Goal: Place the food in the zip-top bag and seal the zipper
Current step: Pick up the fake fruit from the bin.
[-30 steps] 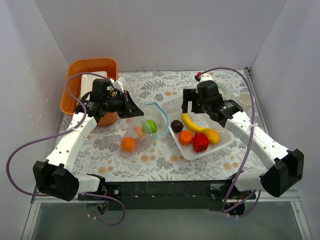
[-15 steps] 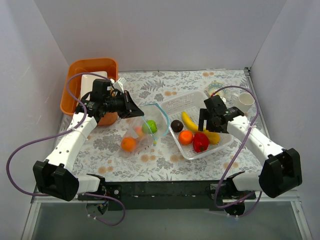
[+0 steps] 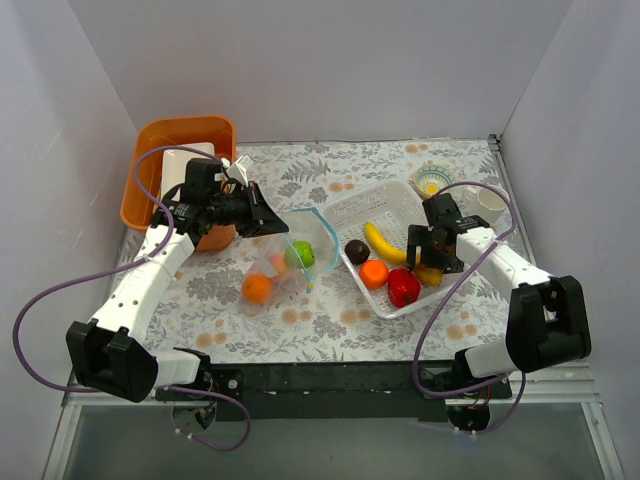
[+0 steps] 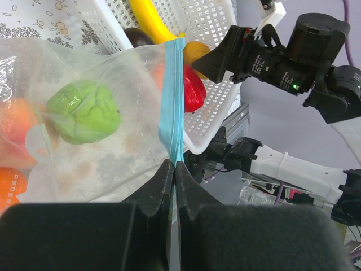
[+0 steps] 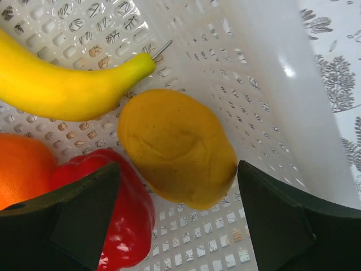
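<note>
The clear zip-top bag lies mid-table with its mouth held up and open. It holds a green ball and an orange. My left gripper is shut on the light blue zipper at the mouth edge. The white basket holds a dark purple ball, a banana, an orange, a red pepper and a yellow lemon-like piece. My right gripper is open, low in the basket, its fingers on either side of the lemon piece.
An orange bin stands at the back left behind my left arm. A white cup and a small round item sit at the back right. White walls enclose the table on three sides.
My right gripper has swung from above the back of the basket rightward, forward and down into it, ending over the yellow lemon-like piece. The basket shifted slightly. My left gripper and the bag have not moved.
</note>
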